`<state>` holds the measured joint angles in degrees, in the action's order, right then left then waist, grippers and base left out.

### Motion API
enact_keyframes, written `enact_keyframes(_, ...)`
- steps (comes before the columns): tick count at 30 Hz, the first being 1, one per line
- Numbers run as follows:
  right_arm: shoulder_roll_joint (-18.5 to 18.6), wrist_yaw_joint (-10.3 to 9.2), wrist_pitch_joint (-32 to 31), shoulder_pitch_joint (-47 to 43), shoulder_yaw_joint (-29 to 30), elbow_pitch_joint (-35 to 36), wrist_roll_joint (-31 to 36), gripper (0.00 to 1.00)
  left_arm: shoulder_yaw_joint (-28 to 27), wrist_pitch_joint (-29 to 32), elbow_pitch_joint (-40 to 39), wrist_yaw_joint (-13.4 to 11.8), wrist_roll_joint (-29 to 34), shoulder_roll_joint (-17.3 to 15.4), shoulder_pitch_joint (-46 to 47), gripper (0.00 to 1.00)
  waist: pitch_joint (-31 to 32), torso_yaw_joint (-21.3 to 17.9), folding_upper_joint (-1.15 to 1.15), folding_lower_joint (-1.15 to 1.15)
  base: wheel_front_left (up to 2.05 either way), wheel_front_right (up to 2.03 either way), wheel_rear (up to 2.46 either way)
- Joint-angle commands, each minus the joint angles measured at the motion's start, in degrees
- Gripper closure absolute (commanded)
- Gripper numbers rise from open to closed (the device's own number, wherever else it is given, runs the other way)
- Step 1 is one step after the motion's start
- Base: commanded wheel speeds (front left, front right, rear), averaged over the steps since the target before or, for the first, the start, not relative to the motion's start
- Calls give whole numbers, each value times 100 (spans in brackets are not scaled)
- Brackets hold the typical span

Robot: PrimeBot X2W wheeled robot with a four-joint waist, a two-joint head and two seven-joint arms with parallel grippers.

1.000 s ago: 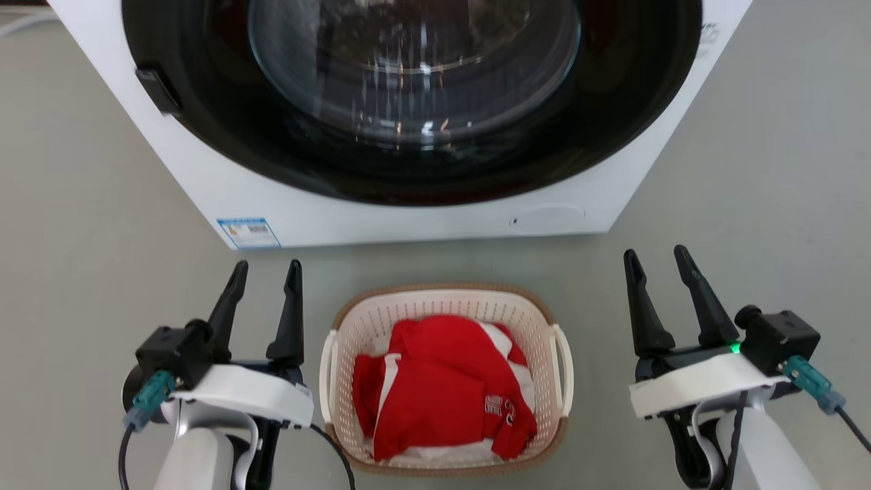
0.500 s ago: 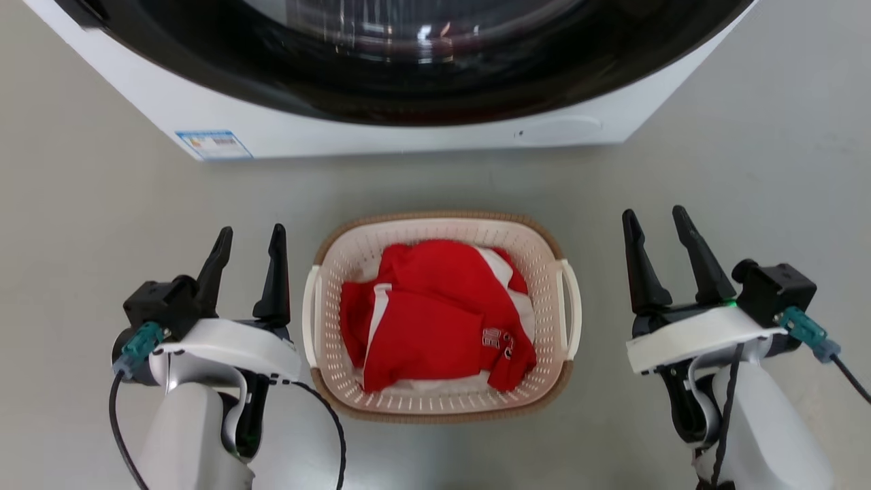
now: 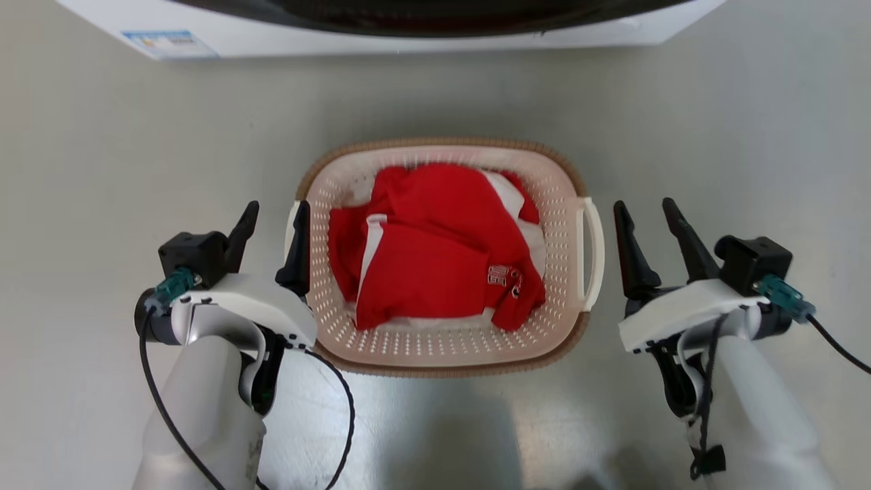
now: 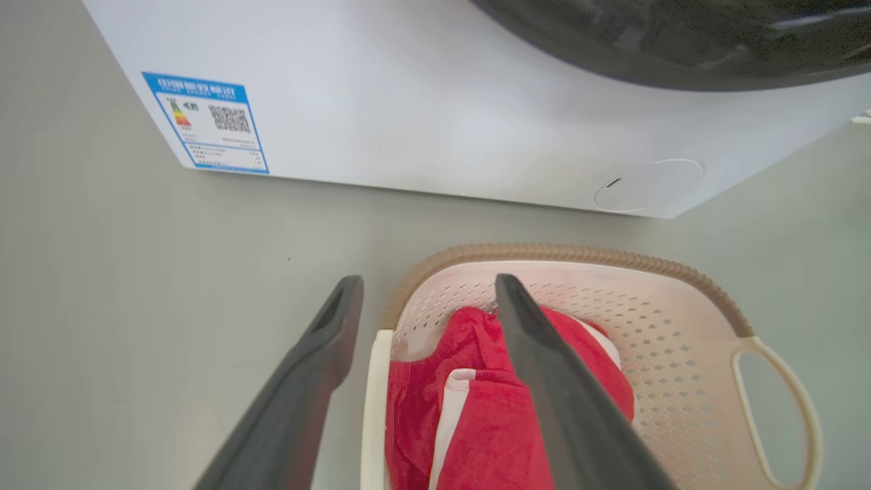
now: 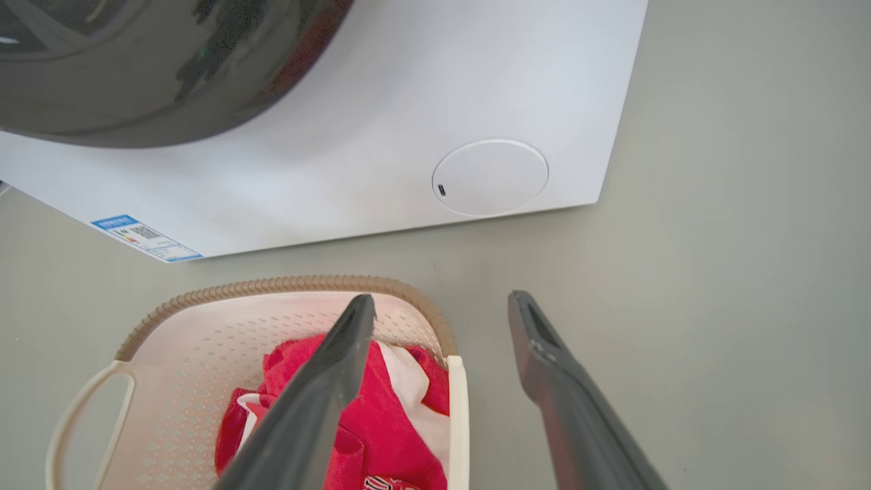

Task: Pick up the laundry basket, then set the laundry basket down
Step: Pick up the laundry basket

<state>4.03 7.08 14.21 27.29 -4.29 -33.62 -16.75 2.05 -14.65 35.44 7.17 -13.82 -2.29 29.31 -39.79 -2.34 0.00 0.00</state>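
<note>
Pale grey forearms (image 3: 204, 408), white wrist shells (image 3: 252, 303), black camera blocks (image 3: 752, 262), teal connectors (image 3: 782, 297), looping black cables (image 3: 351, 412), dark tapered jaws.

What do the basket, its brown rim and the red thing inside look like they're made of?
Laundry basket: likely moulded plastic, cream, matt, with regular rows of holes. Brown rim: probably plastic too, ribbed to look woven. Red garment: soft fabric, going by its folds; fibre unclear.

Laundry basket (image 3: 442, 346) w/ red garment (image 3: 422, 272) betw. L end effector (image 3: 278, 205), R end effector (image 3: 643, 203); both spread.
</note>
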Motion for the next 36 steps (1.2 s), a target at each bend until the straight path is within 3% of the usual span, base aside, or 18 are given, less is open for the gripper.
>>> enact_keyframes(1, -39, 41, 79, 8, -177, -16, -50, 0, -126, -35, 30, 31, -43, -142, 60, 0, -284, 47, 0, 0, 0, 0, 0)
enact_keyframes(14, -2, 41, 79, 789, -719, -1239, -178, 0, -21, -35, 1211, 31, -42, -221, 856, 0, -1240, 192, 0, 0, 0, 0, 0)
enact_keyframes(25, -28, 41, 79, 1101, -860, -1715, -267, 0, 346, -35, 1655, 32, -330, -200, 1142, 0, -1446, 255, 0, 0, 0, 0, 0)
enact_keyframes(26, -34, 41, 79, 1113, -872, -1722, -273, 1, 361, -35, 1680, 32, -361, -202, 1153, 15, -1447, 252, 0, 0, 0, 0, 0)
enact_keyframes(27, -40, 41, 79, 1123, -883, -1726, -276, 30, 377, -35, 1706, 32, -393, -204, 1160, 51, -1446, 248, 0, 0, 0, 0, 0)
enact_keyframes(28, -44, 41, 79, 1132, -894, -1721, -275, 60, 404, -35, 1737, 32, -421, -208, 1167, 77, -1443, 242, 0, 0, 0, 0, 0)
enact_keyframes(29, -54, 41, 79, 1147, -913, -1708, -282, 100, 478, -35, 1807, 32, -479, -222, 1185, 100, -1435, 229, 0, 0, 0, 0, 0)
enact_keyframes(36, -73, 41, 79, 1140, -936, -1722, -314, 100, 625, -35, 1957, 32, -682, -284, 1212, 100, -1331, 196, 0, 0, 0, 0, 0)
